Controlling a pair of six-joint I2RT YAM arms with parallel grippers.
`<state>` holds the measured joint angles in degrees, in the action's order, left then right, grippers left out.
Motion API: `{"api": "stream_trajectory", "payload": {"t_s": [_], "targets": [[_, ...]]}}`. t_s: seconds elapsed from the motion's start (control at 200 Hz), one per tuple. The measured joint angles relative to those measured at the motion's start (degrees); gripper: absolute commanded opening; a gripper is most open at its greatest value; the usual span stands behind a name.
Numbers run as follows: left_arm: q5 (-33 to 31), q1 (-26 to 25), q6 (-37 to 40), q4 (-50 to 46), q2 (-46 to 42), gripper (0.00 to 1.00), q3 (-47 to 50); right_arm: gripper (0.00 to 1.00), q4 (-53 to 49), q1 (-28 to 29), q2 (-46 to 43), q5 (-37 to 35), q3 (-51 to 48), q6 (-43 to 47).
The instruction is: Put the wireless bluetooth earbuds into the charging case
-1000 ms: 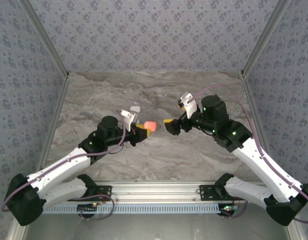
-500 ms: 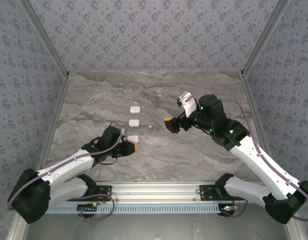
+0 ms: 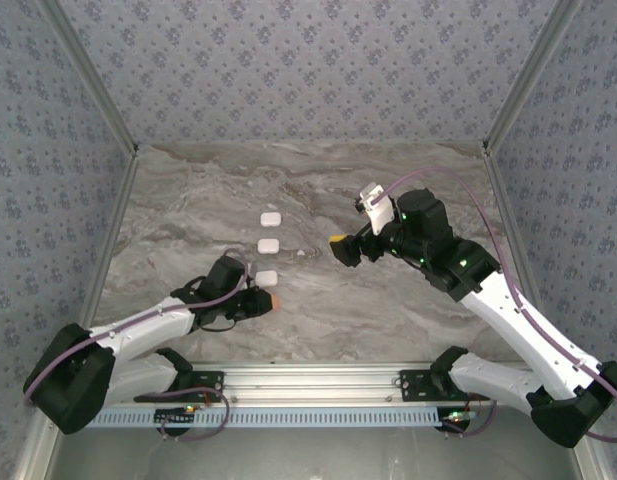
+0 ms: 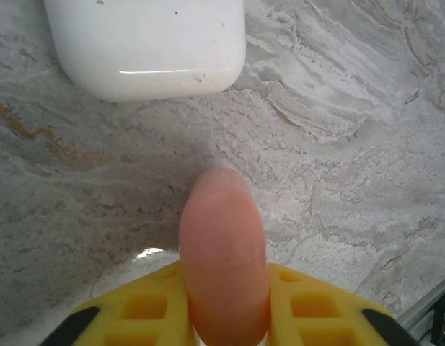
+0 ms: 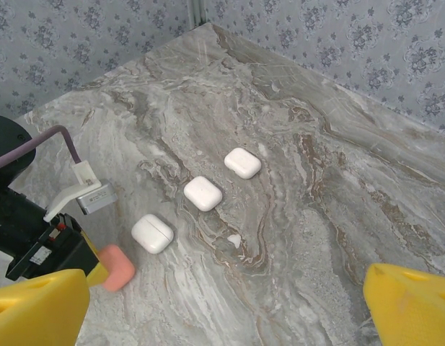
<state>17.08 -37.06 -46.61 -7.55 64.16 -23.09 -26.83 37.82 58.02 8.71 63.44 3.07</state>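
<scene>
We noted the left gripper (image 4: 226, 292) pinching the coral case (image 4: 222, 241) near a white case (image 4: 146, 43); the right gripper (image 3: 340, 249) gaped wide.

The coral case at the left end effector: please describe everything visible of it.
The coral case is smooth, rounded, pink-orange, plastic by its look, no seam visible. It sticks out from between the yellow fingers of the left end effector, no gap showing at either side. It is low over the marble table, near a white case but apart from it. Whether it rests on the table I cannot tell.
</scene>
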Motion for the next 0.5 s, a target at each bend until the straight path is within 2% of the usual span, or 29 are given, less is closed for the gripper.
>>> {"api": "stream_trajectory", "payload": {"t_s": [0.145, 0.5], "targets": [[-0.8, 0.0, 0.8, -3.0, 0.5, 0.53, -0.7, 1.00, 0.0, 0.0, 0.0, -0.2, 0.0, 0.0], [-5.3, 1.9, 4.6, -10.6, -0.2, 0.67, -5.4, 1.00, -1.1, -0.5, -0.2, -4.0, -0.2, -0.2]]}}
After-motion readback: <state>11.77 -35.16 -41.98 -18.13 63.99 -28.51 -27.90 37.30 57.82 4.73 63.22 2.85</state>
